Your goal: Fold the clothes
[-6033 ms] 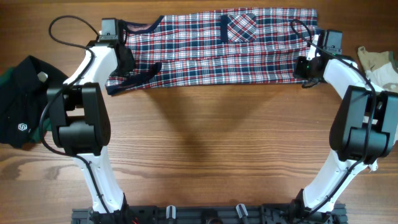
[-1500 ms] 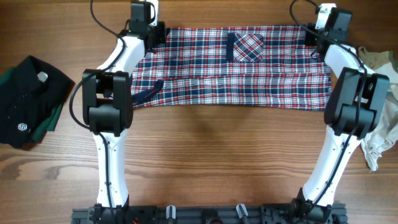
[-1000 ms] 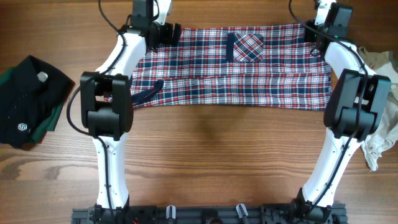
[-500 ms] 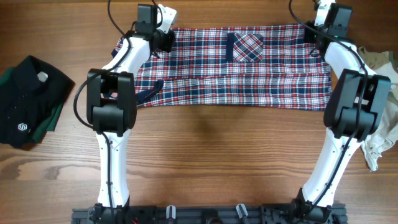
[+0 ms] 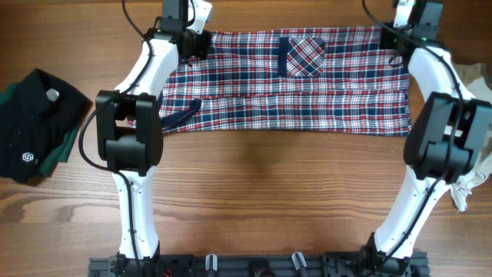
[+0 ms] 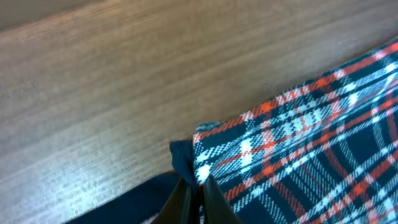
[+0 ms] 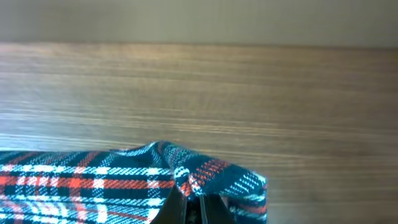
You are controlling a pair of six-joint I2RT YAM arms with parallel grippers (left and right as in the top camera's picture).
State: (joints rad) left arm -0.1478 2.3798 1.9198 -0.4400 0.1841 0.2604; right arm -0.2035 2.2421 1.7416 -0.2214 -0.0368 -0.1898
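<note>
Since half a second ago, both pincers have carried the far edge of the plaid shirt a little farther from the robot's base, and the cloth now lies stretched more evenly between them.

The left pincer is pinched narrow on one far corner of the shirt. In the left wrist view, its fingertips meet on the red, white and navy check, right where a dark navy edge folds under. Bare wooden counter fills the space beyond that corner.

The right pincer is also pinched narrow, on the opposite far corner. In the right wrist view the cloth bunches up into a small ridge just above the closed tips, with bare counter beyond it.

The shirt spreads flat on the counter between the two pincers and back toward the robot's base, as a wide band. Its chest pocket sits between the pincers, nearer the right one. A navy strip of the shirt trails from the near edge, on the base side of the left pincer.

A black garment lies well apart, outward from the left pincer. A beige cloth lies outward from the right pincer, at the counter's edge.
</note>
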